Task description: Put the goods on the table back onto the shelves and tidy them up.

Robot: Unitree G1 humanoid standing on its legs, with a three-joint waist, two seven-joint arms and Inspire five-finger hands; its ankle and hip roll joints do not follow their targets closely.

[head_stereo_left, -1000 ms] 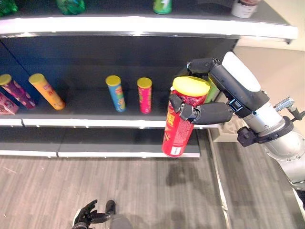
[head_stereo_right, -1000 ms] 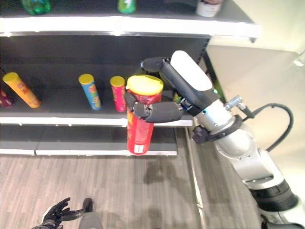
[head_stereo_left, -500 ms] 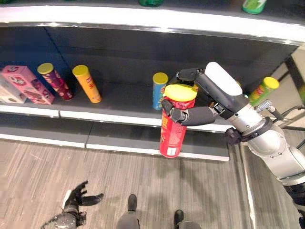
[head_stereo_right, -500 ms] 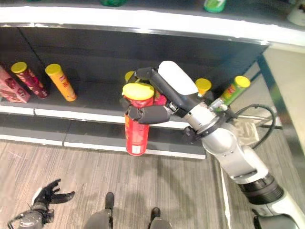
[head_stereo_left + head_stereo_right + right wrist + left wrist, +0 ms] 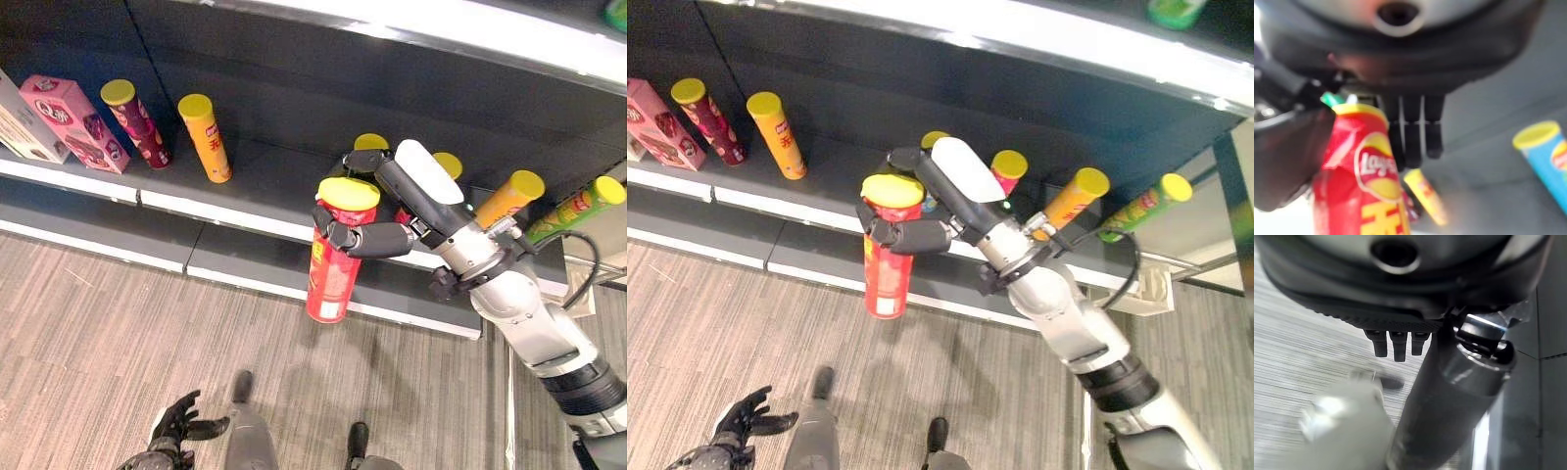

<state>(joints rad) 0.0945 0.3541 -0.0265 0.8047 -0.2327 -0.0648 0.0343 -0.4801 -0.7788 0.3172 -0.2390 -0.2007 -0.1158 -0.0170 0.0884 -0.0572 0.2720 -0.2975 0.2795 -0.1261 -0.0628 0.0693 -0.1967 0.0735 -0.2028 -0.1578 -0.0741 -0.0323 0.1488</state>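
Note:
A tall red chip can [image 5: 331,262] with a yellow lid hangs upright in front of the middle shelf [image 5: 241,219], over the floor. My right hand [image 5: 404,204] is shut on it just below the lid, thumb in front and fingers behind. In the right wrist view the red can [image 5: 1365,182] shows beside my fingers [image 5: 1414,138]. My left hand [image 5: 177,428] hangs low over the floor with its fingers spread and holds nothing.
On the shelf stand a pink box [image 5: 74,122], a maroon can [image 5: 135,124] and an orange can [image 5: 208,138] at the left. A blue can [image 5: 370,143], a pink can [image 5: 448,165], another orange can [image 5: 509,198] and a green can [image 5: 579,209] stand behind and right of my hand. A lower shelf [image 5: 253,270] runs beneath.
The whole picture has shifted, so the camera has moved. My right hand keeps its hold on the red can in much the same pose. The left hand stays low.

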